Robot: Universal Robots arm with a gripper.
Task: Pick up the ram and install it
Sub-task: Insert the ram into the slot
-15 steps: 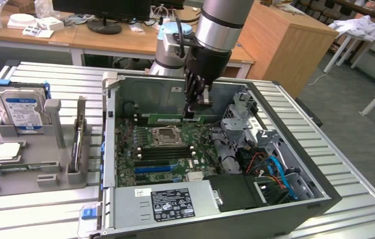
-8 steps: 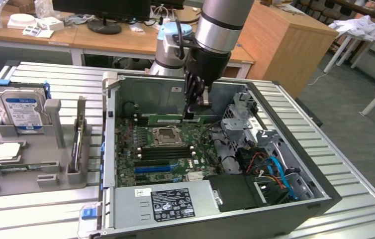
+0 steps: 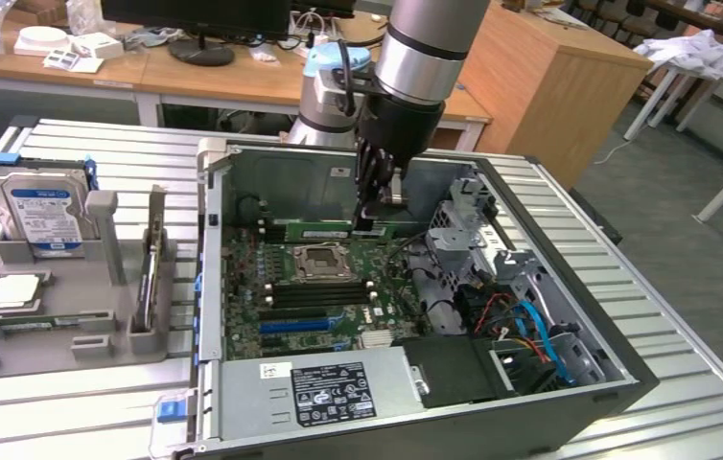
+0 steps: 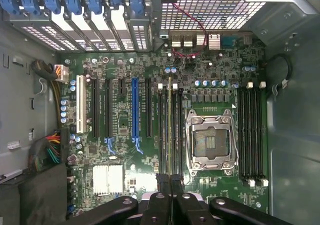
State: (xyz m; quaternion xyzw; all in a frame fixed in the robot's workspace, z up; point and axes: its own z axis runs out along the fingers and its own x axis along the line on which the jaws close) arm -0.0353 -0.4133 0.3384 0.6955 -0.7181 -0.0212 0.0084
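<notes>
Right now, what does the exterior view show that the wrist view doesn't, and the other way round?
Exterior view: the arm, plus a hard drive and a processor chip in a grey holder beside the case. Wrist view: the vent grille and a white slot. Both: the socket, and the ram at the memory slots, fingers closed on it.
</notes>
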